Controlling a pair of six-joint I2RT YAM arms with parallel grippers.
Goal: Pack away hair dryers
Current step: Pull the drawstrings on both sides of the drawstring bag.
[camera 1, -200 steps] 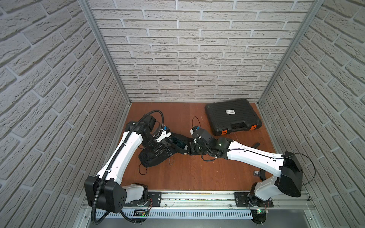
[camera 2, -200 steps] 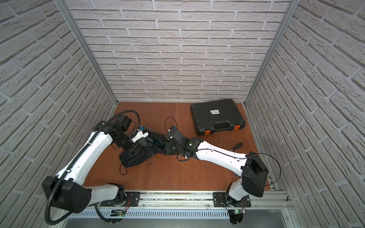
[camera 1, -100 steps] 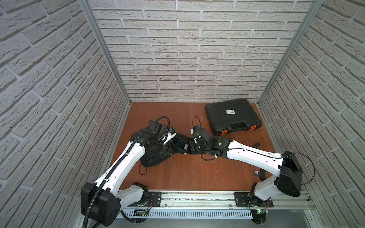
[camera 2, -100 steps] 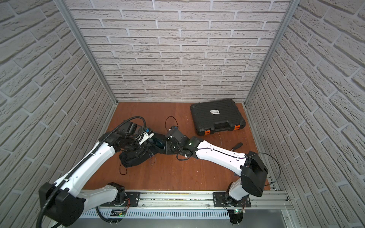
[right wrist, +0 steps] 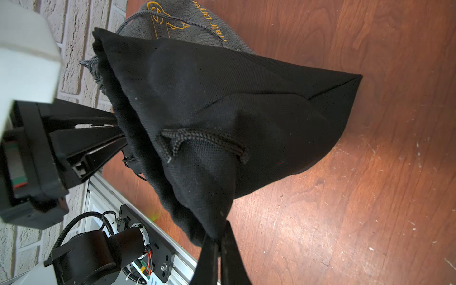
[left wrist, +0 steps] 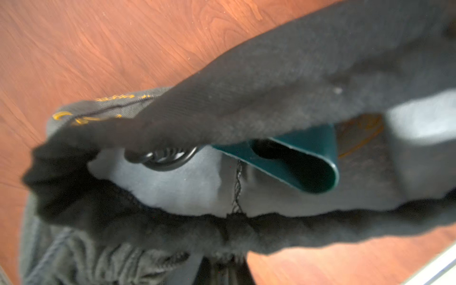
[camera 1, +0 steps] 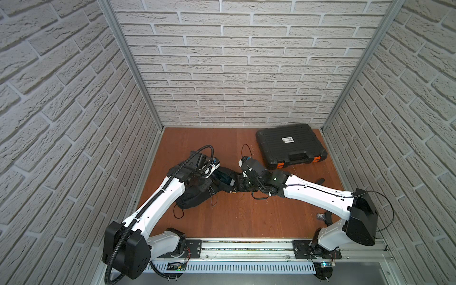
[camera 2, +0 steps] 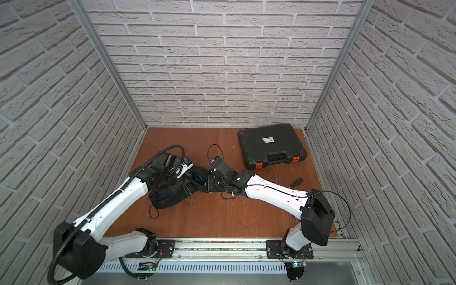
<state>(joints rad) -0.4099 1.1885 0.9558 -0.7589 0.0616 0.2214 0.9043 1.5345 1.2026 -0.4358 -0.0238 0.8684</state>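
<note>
- Hair dryer (left wrist: 303, 158), teal, sits inside black pouch (right wrist: 222, 103); mouth not yet drawn.
- My left gripper (right wrist: 118, 134) and right gripper (right wrist: 218, 243) both clamped on its rim.

**Both arms huddled over one pouch**

The left arm (camera 2: 118, 199) and right arm (camera 2: 271, 192) meet left of the middle of the wooden tabletop (camera 2: 222, 217), wrists nearly touching. A dark teal hair dryer (camera 2: 197, 177) peeks out between them, right against a slumped black pouch (camera 2: 167, 197) whose cord (camera 2: 153, 212) loops toward the front edge. The black hard case (camera 2: 269, 148) with orange latches (camera 2: 259, 164) lies shut in the far right corner.
</note>
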